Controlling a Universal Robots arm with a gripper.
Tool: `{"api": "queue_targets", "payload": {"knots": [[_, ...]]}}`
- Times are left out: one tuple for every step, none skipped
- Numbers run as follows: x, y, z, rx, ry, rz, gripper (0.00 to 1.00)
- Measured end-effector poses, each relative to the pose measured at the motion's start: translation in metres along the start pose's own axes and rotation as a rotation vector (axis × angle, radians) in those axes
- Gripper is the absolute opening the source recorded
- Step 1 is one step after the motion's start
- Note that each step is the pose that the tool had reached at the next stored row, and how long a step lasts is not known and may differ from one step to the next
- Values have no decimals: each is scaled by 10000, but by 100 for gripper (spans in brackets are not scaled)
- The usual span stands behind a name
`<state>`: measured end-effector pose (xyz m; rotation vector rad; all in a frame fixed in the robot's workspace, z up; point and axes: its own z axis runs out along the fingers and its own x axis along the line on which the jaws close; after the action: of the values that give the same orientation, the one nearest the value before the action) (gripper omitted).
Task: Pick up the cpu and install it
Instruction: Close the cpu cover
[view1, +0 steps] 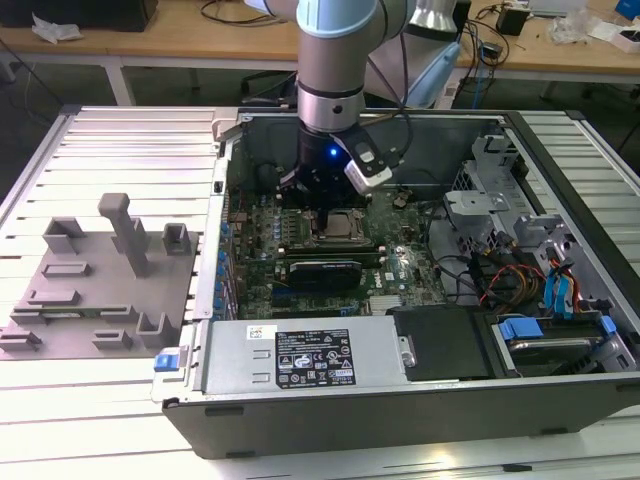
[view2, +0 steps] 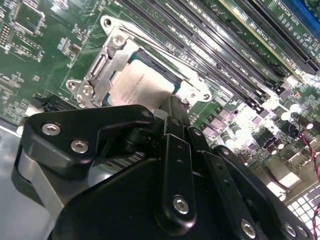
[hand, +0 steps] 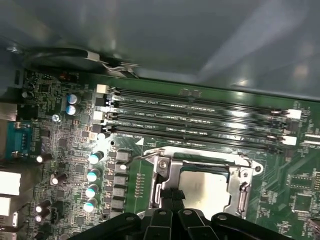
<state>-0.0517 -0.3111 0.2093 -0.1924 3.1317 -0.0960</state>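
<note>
The cpu (view2: 142, 82) is a pale silver square lying flat inside the metal socket frame (view2: 95, 75) on the green motherboard. It also shows in the first wrist view as the cpu (hand: 206, 187) and in the exterior view as the cpu (view1: 346, 225). My gripper (view2: 172, 104) hangs low over the socket, its black fingers pressed together with their tips at the cpu's edge. Nothing is between them. In the first wrist view the gripper (hand: 170, 194) sits at the cpu's side by the frame's hinge. The gripper's body hides part of the chip.
The open computer case (view1: 190, 400) lies on a slatted table. Memory slots (hand: 200, 117) run beside the socket, and a long black expansion card (view1: 322, 272) lies in front. A power supply (view1: 300, 360), drive bays (view1: 540, 290) with cables, and a grey fixture (view1: 100, 290) surround the board.
</note>
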Motion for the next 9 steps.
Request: {"api": "queue_targets", "payload": {"knots": [[5,1,6,1,1,0,11],[8,1,13,2,1,1,11],[8,2,21,2,2,-1,11],[9,2,28,1,1,-2,11],[9,3,35,1,1,-1,11],[10,3,43,1,1,0,11],[11,4,49,2,1,0,11],[14,4,51,5,3,1,11],[17,4,53,5,3,2,11]]}}
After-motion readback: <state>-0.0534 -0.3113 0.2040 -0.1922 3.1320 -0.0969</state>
